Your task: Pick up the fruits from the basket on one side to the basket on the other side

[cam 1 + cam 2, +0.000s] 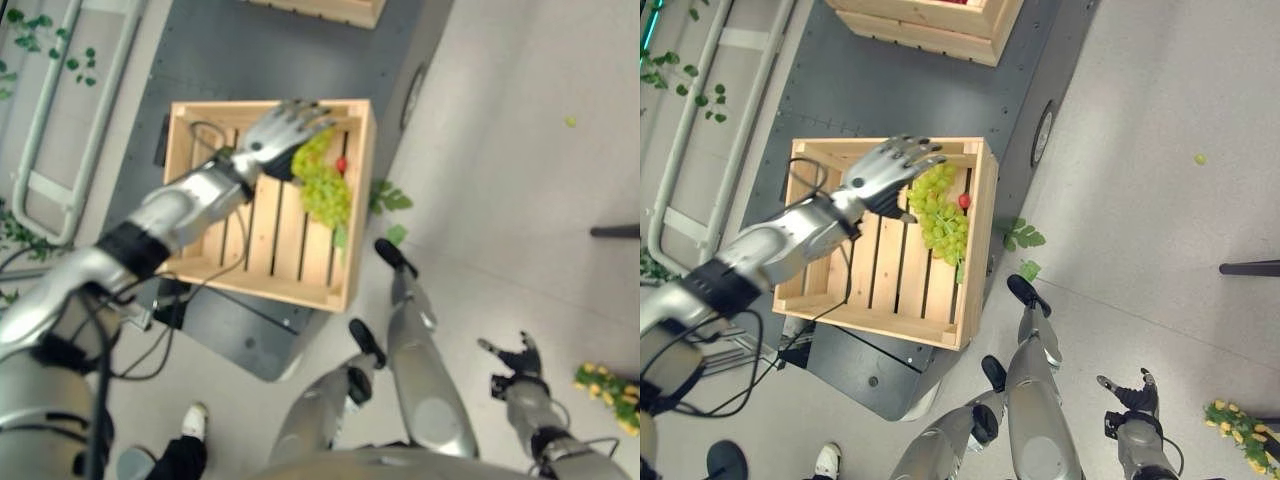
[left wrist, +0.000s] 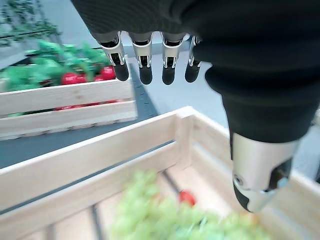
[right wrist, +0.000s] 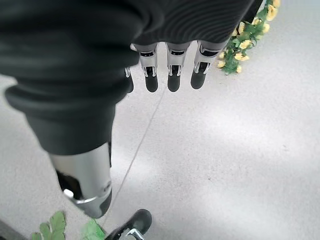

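Note:
A pale slatted wooden crate (image 1: 980, 230) stands on a dark platform before me. A bunch of green grapes (image 1: 938, 212) lies against its right wall, with a small red fruit (image 1: 964, 201) beside it. My left hand (image 1: 885, 175) hovers open just above the crate, a little left of the grapes, its fingers straight and holding nothing. The left wrist view shows the grapes (image 2: 165, 215) and the red fruit (image 2: 187, 197) below the fingers (image 2: 145, 62). A second crate (image 1: 930, 25) with red fruit stands farther back. My right hand (image 1: 1130, 400) hangs open low at the right over the floor.
The dark platform (image 1: 890, 90) carries both crates. A white metal frame (image 1: 690, 130) runs along the left. Green leaves (image 1: 1020, 237) lie on the floor beside the crate. Yellow flowers (image 1: 1240, 425) lie at the lower right. A person's shoe (image 1: 827, 459) shows at the bottom.

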{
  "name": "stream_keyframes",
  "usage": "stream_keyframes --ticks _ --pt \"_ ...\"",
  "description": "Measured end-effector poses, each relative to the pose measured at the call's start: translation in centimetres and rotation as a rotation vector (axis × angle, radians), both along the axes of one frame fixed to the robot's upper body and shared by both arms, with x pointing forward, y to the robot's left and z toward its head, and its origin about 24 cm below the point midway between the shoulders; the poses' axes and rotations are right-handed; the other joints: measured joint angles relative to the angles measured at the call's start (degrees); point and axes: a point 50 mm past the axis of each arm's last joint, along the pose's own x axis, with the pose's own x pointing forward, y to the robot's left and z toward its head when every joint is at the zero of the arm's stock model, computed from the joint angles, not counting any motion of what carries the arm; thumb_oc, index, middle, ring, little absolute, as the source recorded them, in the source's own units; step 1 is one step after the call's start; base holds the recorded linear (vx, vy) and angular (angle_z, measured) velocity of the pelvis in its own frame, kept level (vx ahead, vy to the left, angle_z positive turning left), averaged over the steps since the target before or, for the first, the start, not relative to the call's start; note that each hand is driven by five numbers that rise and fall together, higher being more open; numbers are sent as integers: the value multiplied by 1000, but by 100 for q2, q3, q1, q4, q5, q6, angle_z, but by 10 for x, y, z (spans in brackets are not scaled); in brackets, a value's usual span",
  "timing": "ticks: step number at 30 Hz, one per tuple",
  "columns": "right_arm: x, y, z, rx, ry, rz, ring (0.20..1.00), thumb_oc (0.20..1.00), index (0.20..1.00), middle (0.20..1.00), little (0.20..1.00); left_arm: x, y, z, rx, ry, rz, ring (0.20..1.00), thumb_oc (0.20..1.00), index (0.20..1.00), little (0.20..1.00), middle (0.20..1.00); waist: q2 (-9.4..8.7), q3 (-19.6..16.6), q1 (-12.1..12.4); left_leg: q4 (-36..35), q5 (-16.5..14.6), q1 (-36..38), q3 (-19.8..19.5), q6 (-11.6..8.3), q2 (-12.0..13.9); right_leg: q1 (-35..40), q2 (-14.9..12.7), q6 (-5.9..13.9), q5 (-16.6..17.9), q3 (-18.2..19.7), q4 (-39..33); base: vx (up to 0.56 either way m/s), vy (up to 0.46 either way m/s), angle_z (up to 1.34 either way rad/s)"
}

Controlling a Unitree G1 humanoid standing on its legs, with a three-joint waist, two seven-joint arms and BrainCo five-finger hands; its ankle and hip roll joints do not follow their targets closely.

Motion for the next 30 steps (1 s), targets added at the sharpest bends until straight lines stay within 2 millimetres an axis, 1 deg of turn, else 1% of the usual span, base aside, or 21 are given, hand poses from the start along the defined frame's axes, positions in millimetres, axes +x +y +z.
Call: stream_keyframes --ticks 3,4,5,6,7,10,15,22,23,24,26,28,30 --pt "0 2 -1 7 0 3 1000 1000 1000 1000 1000 -5 21 -5 -2 15 57 1000 1000 1000 1000 1000 -98 -36 49 46 1 -26 -57 1 -5 -2 -18 -1 -2 -64 -7 -27 -6 14" --pt "1 3 -1 8 -1 4 1000 1000 1000 1000 1000 -7 26 -5 -9 22 67 1000 1000 1000 1000 1000 -143 -56 137 62 1 -75 -94 4 -9 -8 -55 4 -6 -95 -9 -29 -4 11" --pt "1 3 -1 9 -4 6 1000 1000 1000 1000 1000 -12 29 -3 -27 15 66 1000 1000 1000 1000 1000 -188 -63 105 97 -2 -94 -106 10 -11 -25 -70 5 -7 -107 -12 -12 2 10" --pt "1 3 -1 10 -3 5 1000 1000 1000 1000 1000 -14 31 -2 -43 8 66 1000 1000 1000 1000 1000 -205 -66 145 102 -3 -117 -130 11 -15 -26 -83 5 -7 -125 -12 -27 3 9" --pt "-1 3 -2 10 2 5 1000 1000 1000 1000 1000 -16 35 -2 -61 6 72 1000 1000 1000 1000 1000 -250 -86 118 111 -4 -90 -148 13 -20 -27 -73 5 -7 -138 -13 -21 -1 8" --pt "0 3 -2 13 1 12 1000 1000 1000 1000 1000 -17 40 -8 -65 29 90 1000 1000 1000 1000 1000 -326 -116 155 206 -38 -188 -183 60 -8 -27 -87 14 -16 -182 -24 -35 -2 9" --pt "0 5 -2 16 4 25 1000 1000 1000 1000 1000 -17 40 -11 -63 38 94 1000 1000 1000 1000 1000 -358 -129 135 277 -103 -196 -186 89 -14 -27 -99 43 -52 -182 -22 -12 2 0" --pt "3 7 -2 13 5 35 1000 1000 1000 1000 1000 0 23 1 -31 3 76 1000 1000 1000 1000 1000 -356 -130 132 254 -121 -178 -180 90 -3 -27 -92 43 -72 -181 -42 17 25 -2" --pt "3 7 -2 13 5 36 1000 1000 1000 1000 1000 4 19 1 -23 3 73 1000 1000 1000 1000 1000 -354 -131 129 253 -122 -177 -169 89 -10 -27 -89 43 -73 -180 -50 0 0 0" --pt "5 7 -1 13 1 37 1000 1000 1000 1000 1000 10 11 2 -12 4 65 1000 1000 1000 1000 1000 -353 -131 133 243 -119 -180 -172 93 -9 -26 -94 43 -71 -181 -54 0 0 0" --pt "9 8 0 14 -9 41 1000 1000 1000 1000 1000 12 3 1 -12 9 50 1000 1000 1000 1000 1000 -352 -132 119 234 -120 -170 -163 92 -11 -26 -94 44 -70 -164 -64 20 4 -6" --pt "9 9 0 17 -10 42 1000 1000 1000 1000 1000 19 -13 2 -16 10 19 1000 1000 1000 1000 1000 -346 -132 131 196 -119 -148 -162 93 -15 -24 -88 43 -69 -159 -77 19 0 -5" --pt "11 10 1 18 -16 43 1000 1000 1000 1000 1000 22 -19 -1 -21 22 12 1000 1000 1000 1000 1000 -344 -131 69 177 -117 -135 -152 96 -14 -28 -78 41 -66 -137 -88 14 1 -7"
